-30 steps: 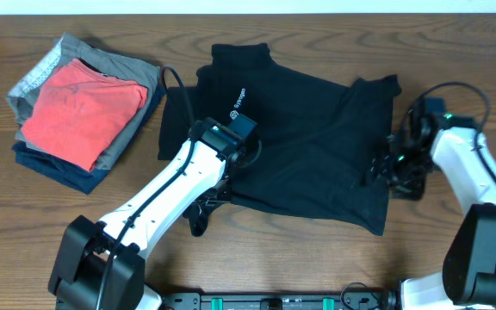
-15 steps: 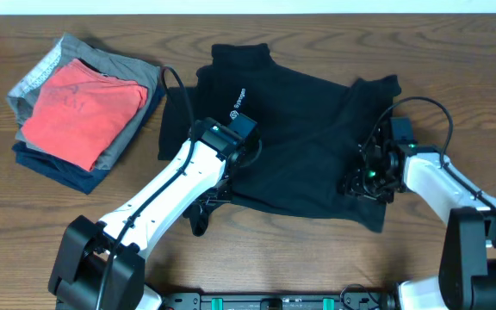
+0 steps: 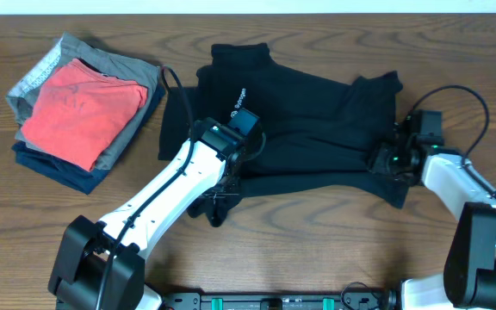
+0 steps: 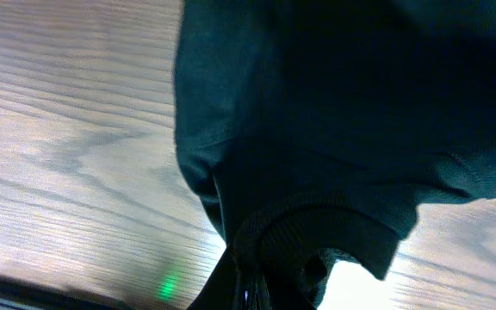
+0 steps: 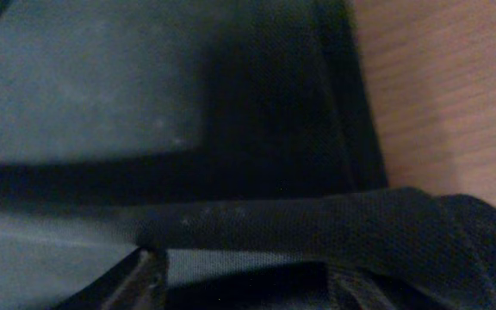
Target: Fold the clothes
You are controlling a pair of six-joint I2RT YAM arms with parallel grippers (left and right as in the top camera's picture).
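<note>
The step in hand looks to be pulling the near side of the black soft-fabric shirt [image 3: 300, 129] out straight and flat on the table. It goes well only if both ends of that side travel together, level and at one pace, with the cloth between them kept lightly taut so that the edge comes out straight. The left gripper [image 3: 220, 196] is pressed together on a bunched sleeve, which in its wrist view runs as a ribbed edge down into the fingertips. The right gripper [image 3: 384, 160] has a thick rolled edge of cloth lying across its partly spread fingers, and I cannot tell whether it truly pinches it. That hold should be made sure before any lift, and the loose tail of cloth on the near side of that gripper should be gathered in, or it will drag and crease. The shirt lies on the brown wooden table [image 3: 317, 250], spanning from one gripper to the other, with most of it beyond both sets of fingertips. Its collar [image 3: 241, 53] points to the left, a sleeve points away from the arms, and the small white lettering [image 3: 238, 103] lies between the two. As it lies now, its long axis seems to run across from gripper to gripper, tilted slightly.
</note>
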